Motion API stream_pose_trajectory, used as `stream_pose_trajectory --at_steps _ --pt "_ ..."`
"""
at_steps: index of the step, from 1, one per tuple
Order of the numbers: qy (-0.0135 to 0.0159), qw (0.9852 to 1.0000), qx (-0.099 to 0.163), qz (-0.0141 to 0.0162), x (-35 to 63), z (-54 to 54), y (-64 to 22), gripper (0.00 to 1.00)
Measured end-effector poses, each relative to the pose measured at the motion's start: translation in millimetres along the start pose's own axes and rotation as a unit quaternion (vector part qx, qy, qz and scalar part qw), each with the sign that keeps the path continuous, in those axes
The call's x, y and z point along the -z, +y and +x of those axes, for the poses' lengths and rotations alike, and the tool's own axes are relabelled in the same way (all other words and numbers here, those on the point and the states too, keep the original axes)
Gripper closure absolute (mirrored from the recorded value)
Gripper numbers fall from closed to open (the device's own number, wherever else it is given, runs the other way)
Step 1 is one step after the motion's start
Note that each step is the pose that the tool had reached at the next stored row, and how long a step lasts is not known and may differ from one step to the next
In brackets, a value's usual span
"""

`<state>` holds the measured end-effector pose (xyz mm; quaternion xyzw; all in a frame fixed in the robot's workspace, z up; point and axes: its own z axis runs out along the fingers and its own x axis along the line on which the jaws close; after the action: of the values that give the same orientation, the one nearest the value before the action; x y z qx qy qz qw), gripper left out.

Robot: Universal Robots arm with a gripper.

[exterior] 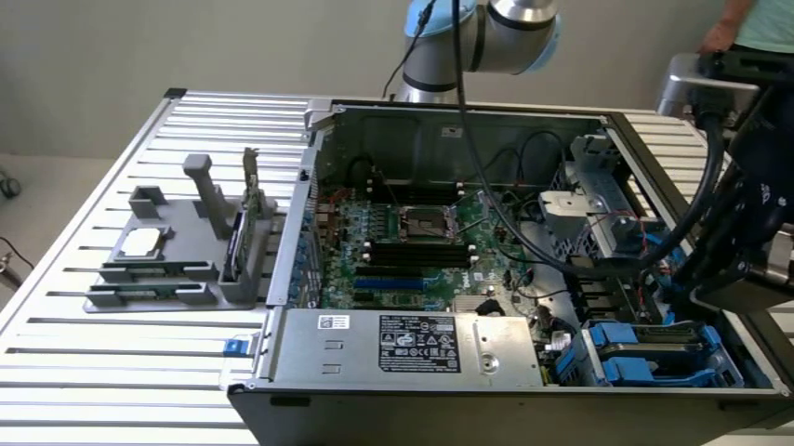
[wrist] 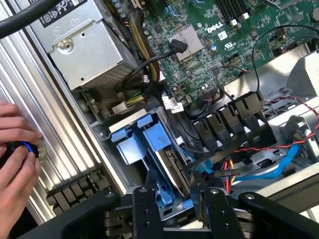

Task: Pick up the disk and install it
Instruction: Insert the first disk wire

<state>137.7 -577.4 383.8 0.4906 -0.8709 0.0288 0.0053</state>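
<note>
Straight ahead of the gripper (wrist: 177, 204), the disk (wrist: 172, 167) was seen standing on edge in the computer case (exterior: 471, 413), its long axis running between the spread fingers (wrist: 145, 209), which were clamped on nothing.

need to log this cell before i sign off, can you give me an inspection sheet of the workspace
surface: slatted metal table bearing an open computer case.
job's things: the disk, in its blue caddy, sits in the drive bay at the case's corner.
clutter: grey fixture holding a small silver chip.
grippers: the gripper hangs right over the disk; it grips nothing.
cables: black cable runs down over the open case; blue cable beside the bay.
surroundings: a person's hand at the table edge, on a black button.
</note>
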Motion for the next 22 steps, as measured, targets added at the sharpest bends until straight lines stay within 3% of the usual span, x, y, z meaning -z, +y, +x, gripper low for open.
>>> stream_pose_trajectory --at_steps 5,11,17,22 --pt "0.0017 0.9993 -0.038 -0.0014 0.0 0.0 0.0 0.59" --pt "0.0039 0.9963 -0.085 -0.0031 0.1 0.0 0.0 0.59" --pt "0.0057 0.9914 -0.130 -0.0047 0.0 0.0 0.0 0.59" --pt "0.0076 0.9852 -0.171 -0.0062 0.0 0.0 0.0 0.59"
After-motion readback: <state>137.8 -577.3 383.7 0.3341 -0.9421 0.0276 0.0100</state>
